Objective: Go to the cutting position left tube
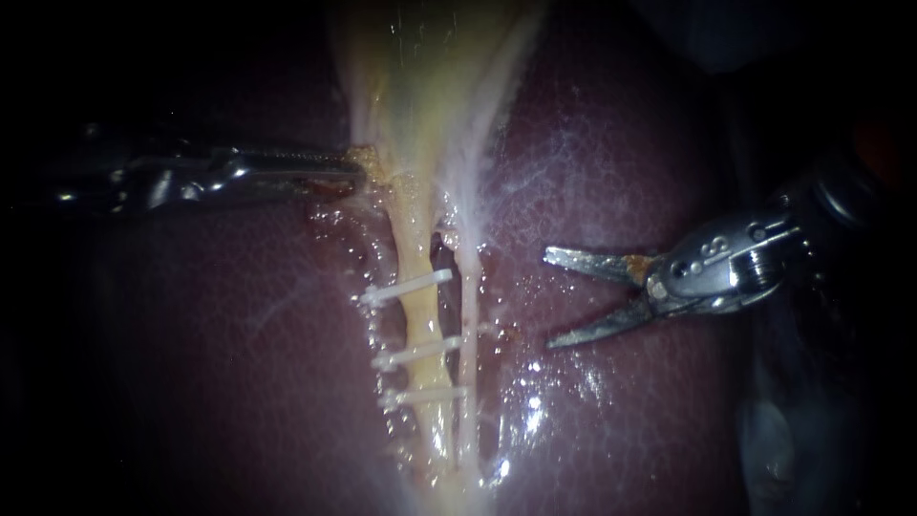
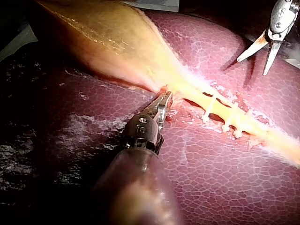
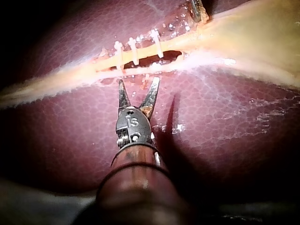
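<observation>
- Down the middle of the endoscope view runs the left tube [image 1: 420, 315], a thin yellow strand on the liver [image 1: 239, 334]. It is crossed by three white clips [image 1: 406, 285], with a paler tube just beside it.
- We judge the left tube soft, wet, slippery and easily torn. It calls for blades set squarely around it in a bare stretch between clips, never on a clip.
- Our right instrument [image 1: 549, 298] hangs over the liver to the right of both tubes, touching neither. Its two blades are spread wide.
- Our left instrument [image 1: 353, 175] has its jaws pressed together, pinching the edge of the gallbladder [image 1: 420, 76] where it narrows.
- We cannot see the tube's underside or what lies in the dark slit between the tubes.
- Glare hides the wet surface below the clips, and we cannot tell whether the lower clips also reach the paler tube.
</observation>
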